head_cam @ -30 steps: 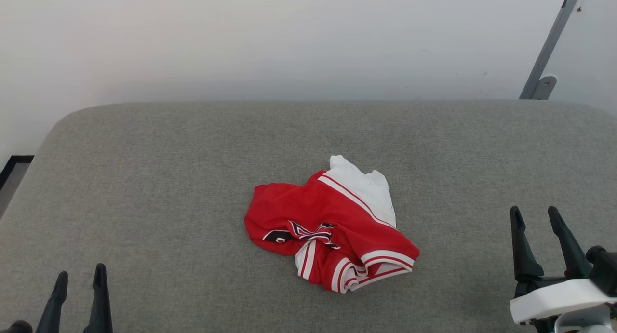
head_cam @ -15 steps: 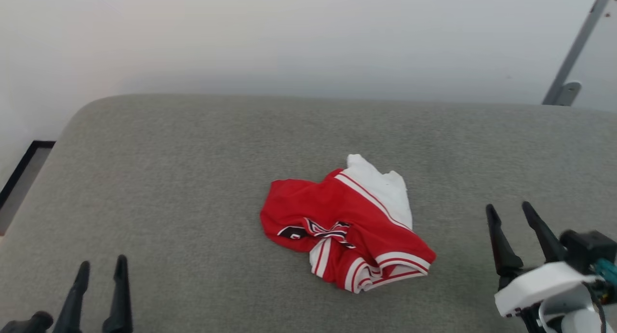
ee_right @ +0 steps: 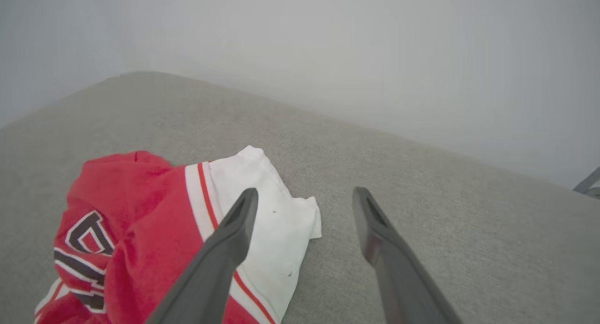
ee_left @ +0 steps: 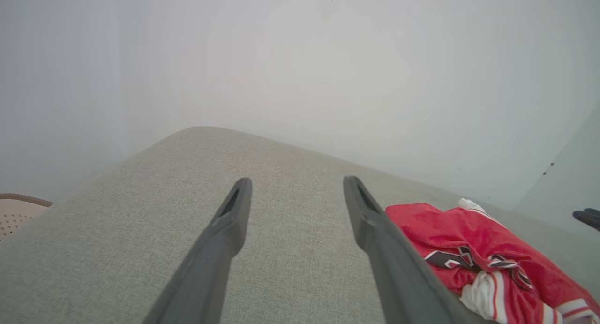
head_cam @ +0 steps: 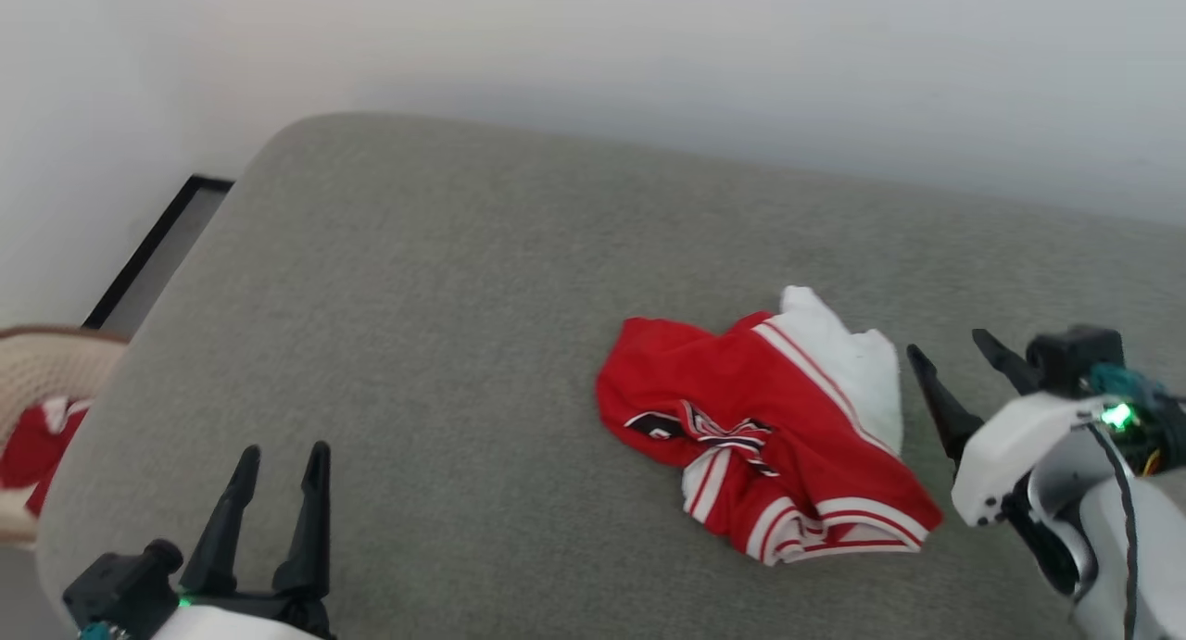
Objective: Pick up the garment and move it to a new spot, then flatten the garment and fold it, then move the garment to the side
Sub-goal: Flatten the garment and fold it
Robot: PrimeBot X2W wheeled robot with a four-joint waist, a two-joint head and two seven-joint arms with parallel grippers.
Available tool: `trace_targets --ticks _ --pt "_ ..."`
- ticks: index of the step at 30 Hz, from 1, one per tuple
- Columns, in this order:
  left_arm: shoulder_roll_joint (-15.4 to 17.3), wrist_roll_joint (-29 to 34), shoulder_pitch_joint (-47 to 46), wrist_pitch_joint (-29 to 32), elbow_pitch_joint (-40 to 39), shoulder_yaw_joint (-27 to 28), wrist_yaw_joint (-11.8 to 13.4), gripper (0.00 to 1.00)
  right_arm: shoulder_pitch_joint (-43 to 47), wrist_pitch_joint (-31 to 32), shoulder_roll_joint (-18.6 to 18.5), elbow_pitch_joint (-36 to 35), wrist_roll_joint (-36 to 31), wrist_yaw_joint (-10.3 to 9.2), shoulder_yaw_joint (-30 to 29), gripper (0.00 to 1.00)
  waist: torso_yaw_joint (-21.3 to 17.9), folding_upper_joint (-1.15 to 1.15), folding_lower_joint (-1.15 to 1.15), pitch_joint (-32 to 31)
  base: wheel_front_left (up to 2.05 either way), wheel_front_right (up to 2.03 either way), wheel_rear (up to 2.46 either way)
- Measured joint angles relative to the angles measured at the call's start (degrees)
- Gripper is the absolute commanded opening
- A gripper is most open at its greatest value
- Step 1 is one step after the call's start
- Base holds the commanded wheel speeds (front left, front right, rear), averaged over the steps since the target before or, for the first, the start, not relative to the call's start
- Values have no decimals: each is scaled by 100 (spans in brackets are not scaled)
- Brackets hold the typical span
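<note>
In the head view, a red garment (head_cam: pixel 769 436) lies crumpled on a grey padded surface (head_cam: pixel 445 297), toward 4 o'clock from the picture's middle. My left gripper (head_cam: pixel 284 448) sits at 7 o'clock, fingers spread and empty, well apart from the cloth. My right gripper (head_cam: pixel 945 341) sits at 3 o'clock, also spread and empty, its tips just beside the garment's white sleeve (head_cam: pixel 852 362). At 9 o'clock a woven basket (head_cam: pixel 37 362) is cut off by the picture edge. It holds red cloth (head_cam: pixel 32 445) that I cannot identify.

The left wrist view puts the garment (ee_left: pixel 468 235) at 4 o'clock, partly behind one finger of the left gripper (ee_left: pixel 296 180), with bare padding between the fingers.

The right wrist view looks along the right gripper (ee_right: pixel 304 191). One finger crosses in front of the white sleeve (ee_right: pixel 276 221), and I cannot tell whether it touches. Black, white-outlined lettering (ee_right: pixel 84 230) shows on a fold at 8 o'clock, too creased to read.

The surface's far edge meets a plain wall (head_cam: pixel 649 47) at 12 o'clock, and its rounded corner sits at 10 o'clock. Open padding stretches from the garment's 9 o'clock round to its 12 o'clock.
</note>
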Motion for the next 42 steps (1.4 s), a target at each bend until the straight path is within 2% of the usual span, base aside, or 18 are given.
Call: trace_targets --ticks 6,13,22,23,24,25,34,42 --pt "4 -71 -243 0 7 -224 0 100 -731 510 -274 721 187 0 398 100 377 0 0 262 0 0 0" --pt "-5 -177 -483 0 35 -444 0 100 -1390 1460 -633 1591 470 1 955 100 788 0 0 553 0 0 0" --pt "-79 -355 -697 1 107 -624 0 100 -2111 2809 -680 2613 962 7 1379 100 1125 0 0 879 0 0 0" --pt "-86 -377 -710 1 113 -630 0 100 -2196 2963 -671 2679 1028 7 1421 85 1147 0 0 909 0 0 0" --pt "-98 -414 -714 1 122 -635 0 100 -2268 3089 -670 2722 1093 7 1461 34 1164 0 0 935 0 0 0" --pt "-105 -422 -714 1 127 -641 0 100 -2334 3184 -675 2760 1149 7 1495 0 1177 0 0 958 0 0 0" --pt "-100 -471 -712 1 126 -503 0 100 -2524 3333 -825 2429 1562 10 1777 0 959 0 0 966 0 0 0" --pt "-4 -486 -675 1 64 -387 0 100 -2155 3262 -1456 1631 1851 1 1400 0 525 0 0 875 0 0 0"
